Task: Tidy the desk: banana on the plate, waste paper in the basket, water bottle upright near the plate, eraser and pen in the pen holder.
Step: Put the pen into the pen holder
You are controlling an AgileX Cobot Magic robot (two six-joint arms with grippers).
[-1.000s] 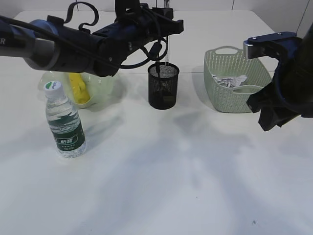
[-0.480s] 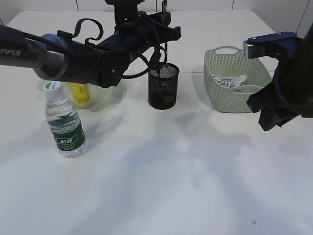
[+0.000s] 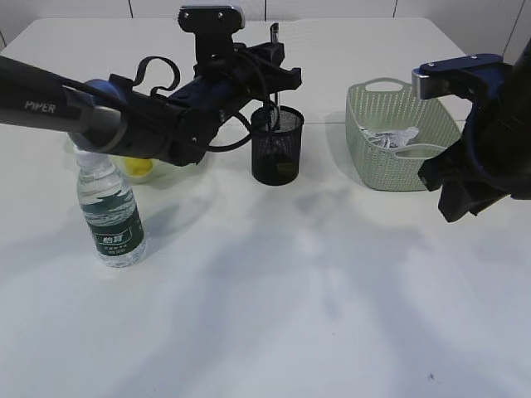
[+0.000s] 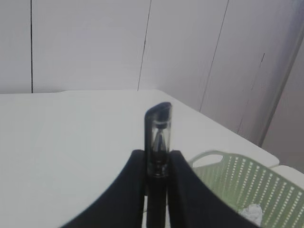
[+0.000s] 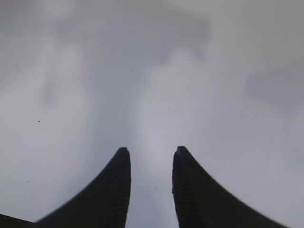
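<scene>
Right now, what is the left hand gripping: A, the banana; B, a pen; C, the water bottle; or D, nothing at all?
B: in the left wrist view the left hand is closed on a pen, and the exterior view shows that pen held upright over the black mesh cup; the bottle stands apart on the desk.

Both arms are mostly black. The left arm [image 3: 124, 124] has a grey sleeve section with white "PIPER" lettering, looped black cables, and a white-topped camera block. The right arm [image 3: 485, 141] has a dark blue bracket with a silver end. The fingers [image 5: 111, 190] are black, curved and tapered.
</scene>
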